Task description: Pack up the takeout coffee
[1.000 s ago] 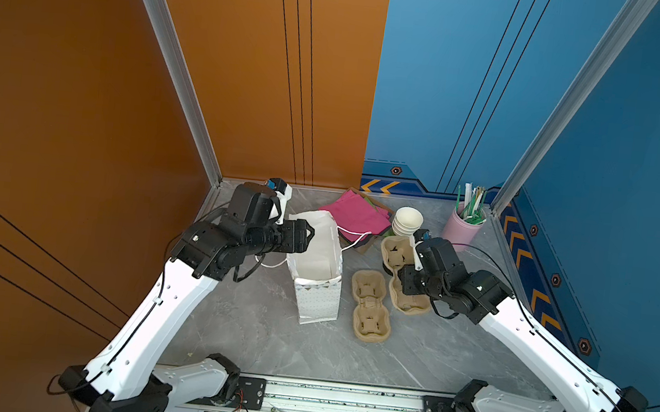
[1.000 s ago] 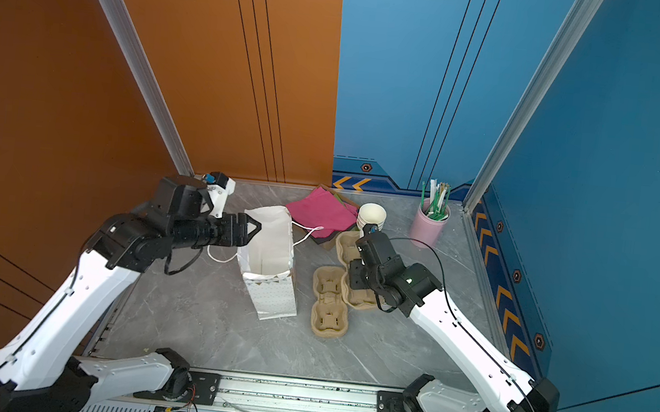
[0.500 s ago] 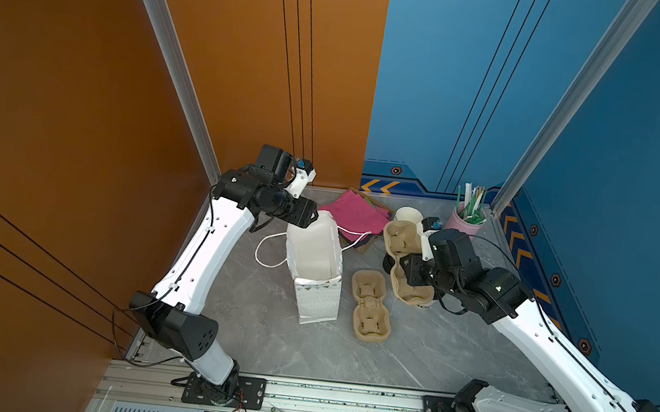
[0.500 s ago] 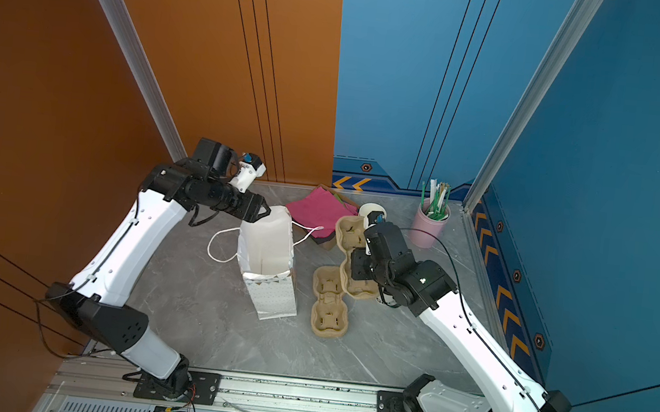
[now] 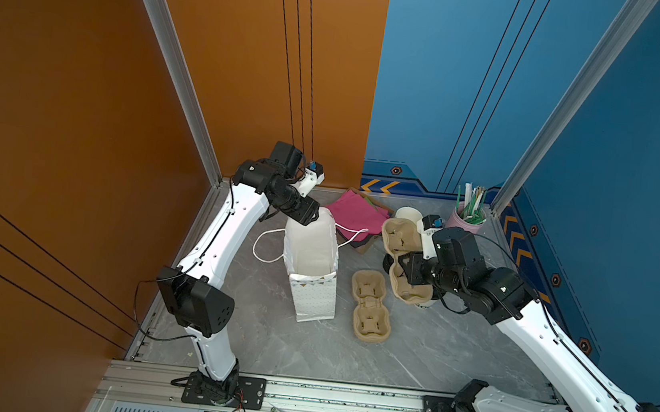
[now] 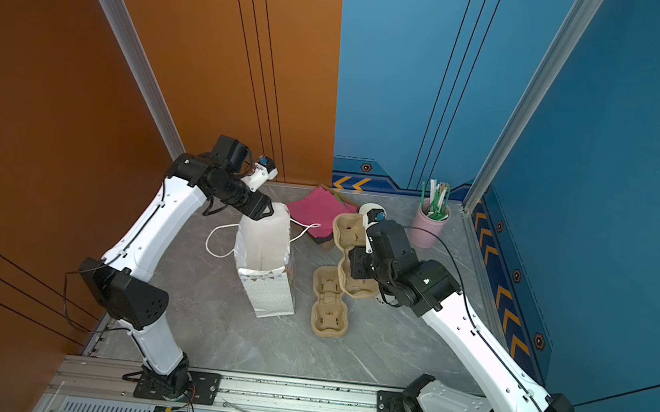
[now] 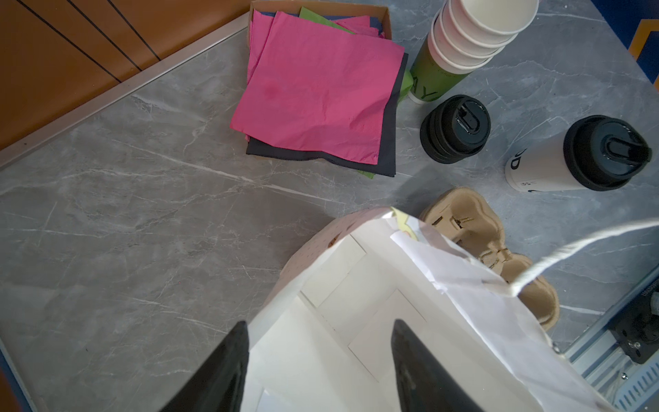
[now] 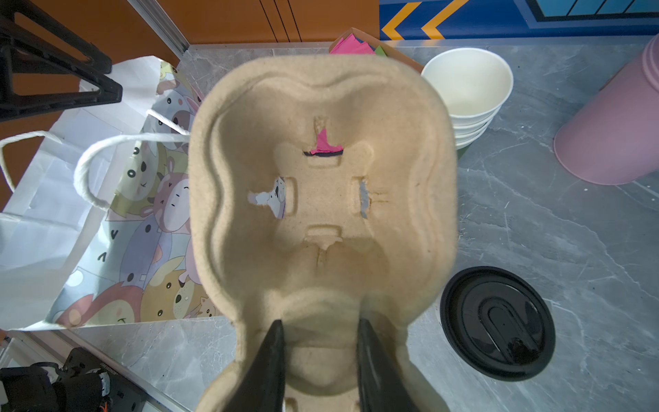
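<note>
Coffee stands apart from both arms: the takeout coffee (image 7: pixel 556 160), a white cup with dark lettering and a black dome lid, is upright on the grey bench (image 5: pixel 430 351). It is just beside the stack of lids (image 7: pixel 454 128) and near the stack of cups (image 7: pixel 474 35). In both top views it is almost hidden under the right arm's load. The right tool (image 8: pixel 321 324) is clenched on the middle ridge of a pulp cup carrier (image 5: pixel 402 239), grasping it tilted and clear of the bench, with the coffee's lid just beside it in the right wrist view. A second carrier (image 5: pixel 370 303) lies flat between that load and the paper bag (image 5: pixel 312 297). The bag stands with its mouth gaping and its cord handles hanging out on either side. The left tool (image 7: pixel 319 323) is at the bag's far rim, its fingers (image 7: pixel 214 371) partly open, one outside the paper wall and one inside, grasping nothing. Pink napkins (image 7: pixel 317 92) lie behind the bag, and a pink holder (image 5: pixel 464 221) of straws sits in the far corner.
</note>
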You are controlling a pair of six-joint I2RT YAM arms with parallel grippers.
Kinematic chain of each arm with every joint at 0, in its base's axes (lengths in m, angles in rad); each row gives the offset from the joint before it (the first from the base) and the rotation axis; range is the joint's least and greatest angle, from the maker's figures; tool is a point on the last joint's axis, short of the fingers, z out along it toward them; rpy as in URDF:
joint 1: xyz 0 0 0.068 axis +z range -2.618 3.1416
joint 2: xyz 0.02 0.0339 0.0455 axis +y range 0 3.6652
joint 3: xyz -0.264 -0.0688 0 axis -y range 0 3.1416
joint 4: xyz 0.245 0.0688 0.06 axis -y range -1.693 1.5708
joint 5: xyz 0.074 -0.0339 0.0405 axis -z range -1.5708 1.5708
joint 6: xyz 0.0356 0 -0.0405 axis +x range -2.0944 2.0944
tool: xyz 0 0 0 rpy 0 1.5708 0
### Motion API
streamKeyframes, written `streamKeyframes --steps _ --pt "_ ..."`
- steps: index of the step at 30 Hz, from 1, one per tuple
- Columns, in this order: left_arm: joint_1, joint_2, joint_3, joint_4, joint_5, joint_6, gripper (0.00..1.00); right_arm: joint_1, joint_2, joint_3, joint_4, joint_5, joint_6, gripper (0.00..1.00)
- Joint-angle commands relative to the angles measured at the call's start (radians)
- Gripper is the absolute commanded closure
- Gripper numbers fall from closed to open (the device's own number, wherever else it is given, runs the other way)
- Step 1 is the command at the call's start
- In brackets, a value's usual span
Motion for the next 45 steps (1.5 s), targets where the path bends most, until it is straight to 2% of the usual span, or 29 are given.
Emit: streamKeyframes --steps 1,8,11,15,23,27,30,33,36,40,45 --pt "0.002 -0.011 0.052 -0.023 0.032 0.024 0.36 -0.001 0.004 0.034 -0.025 -0.011 0.008 0.74" --pt "0.023 -0.013 0.090 -0.029 0.054 0.058 0.29 -0.001 0.015 0.052 -0.025 -0.023 0.008 0.74" --pt "0.027 0.018 0.093 -0.066 0.068 0.089 0.30 0.001 0.014 0.059 -0.024 -0.027 0.010 0.74" --pt "0.031 0.064 0.098 -0.090 0.026 0.123 0.31 0.003 0.013 0.063 -0.022 -0.037 0.014 0.74" --pt "0.029 0.159 0.160 -0.099 0.033 0.132 0.37 0.013 0.020 0.070 -0.006 -0.052 0.018 0.74" --pt "0.022 0.182 0.170 -0.099 0.041 0.130 0.50 0.017 0.017 0.077 -0.002 -0.061 0.020 0.74" --pt "0.018 0.181 0.171 -0.099 0.026 0.126 0.70 0.020 0.014 0.087 0.006 -0.068 0.021 0.74" --pt "0.015 0.165 0.176 -0.099 0.016 0.111 0.82 0.024 0.018 0.107 0.016 -0.077 0.021 0.74" --pt "0.008 0.135 0.174 -0.099 0.000 0.085 0.90 0.024 0.032 0.146 0.021 -0.092 0.018 0.74" --pt "-0.001 0.082 0.160 -0.099 -0.006 0.047 1.00 0.088 0.058 0.222 0.033 -0.095 -0.001 0.74" --pt "-0.004 0.017 0.129 -0.098 0.002 -0.006 1.00 0.154 0.097 0.301 0.118 -0.104 -0.013 0.74"
